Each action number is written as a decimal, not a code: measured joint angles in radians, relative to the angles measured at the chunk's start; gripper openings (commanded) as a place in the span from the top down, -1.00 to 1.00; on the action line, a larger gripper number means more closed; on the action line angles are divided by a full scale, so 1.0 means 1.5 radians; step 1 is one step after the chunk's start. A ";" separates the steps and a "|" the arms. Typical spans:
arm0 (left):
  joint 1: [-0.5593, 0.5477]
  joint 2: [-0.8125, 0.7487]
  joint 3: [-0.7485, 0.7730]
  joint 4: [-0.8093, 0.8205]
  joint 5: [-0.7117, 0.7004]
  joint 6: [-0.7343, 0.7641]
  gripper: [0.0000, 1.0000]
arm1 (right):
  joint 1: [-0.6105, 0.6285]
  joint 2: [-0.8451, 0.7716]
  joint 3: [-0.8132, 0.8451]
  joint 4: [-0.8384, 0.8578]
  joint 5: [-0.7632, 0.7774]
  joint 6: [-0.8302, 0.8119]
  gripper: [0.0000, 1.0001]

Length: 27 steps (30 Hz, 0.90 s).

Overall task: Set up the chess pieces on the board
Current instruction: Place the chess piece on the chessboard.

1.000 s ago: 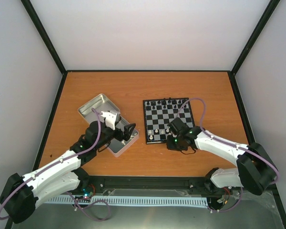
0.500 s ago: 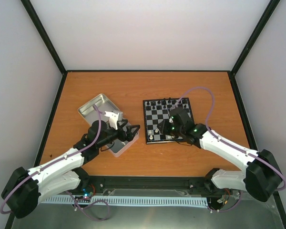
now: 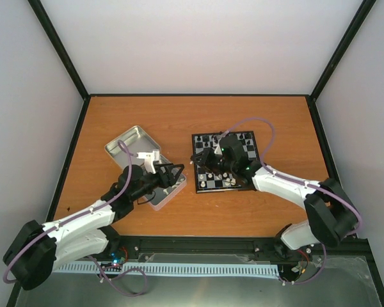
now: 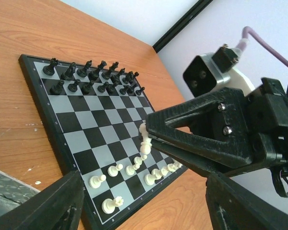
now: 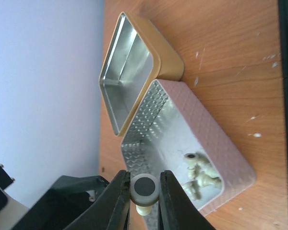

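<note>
The board [image 4: 81, 120] [image 3: 198, 167] carries black figures [image 4: 93, 76] along its far rows. Several white chess pieces [image 4: 115, 168] stand along its near rows. My right gripper [image 4: 147, 130] [image 3: 208, 156] hovers over the board's left half, shut on a white piece [image 4: 145, 144] that hangs head-down above the squares. In the right wrist view that piece's round base [image 5: 145, 189] sits clamped between the fingers of the right gripper [image 5: 144, 179]. My left gripper [image 4: 144, 191] [image 3: 174, 173] is beside the board's left edge, over the tin, open with nothing between its fingers.
The tin [image 5: 230, 153] [image 3: 164, 195], pink-sided with a silver inside, lies left of the board. A few white pieces [image 5: 201, 179] lie loose in it. Its lid [image 5: 129, 72] [image 3: 133, 146] lies open side up just behind it.
My right gripper has carried the white piece from the board's near edge to over its left half. The left gripper has barely moved.
</note>
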 measured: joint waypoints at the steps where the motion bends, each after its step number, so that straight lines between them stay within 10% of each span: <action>1: 0.000 0.005 -0.003 0.008 0.001 -0.002 -0.31 | 0.000 0.011 0.000 0.018 -0.011 0.027 0.73; 27: 0.000 0.092 -0.062 0.214 0.000 -0.019 0.37 | 0.014 0.093 0.010 0.157 -0.142 0.325 0.74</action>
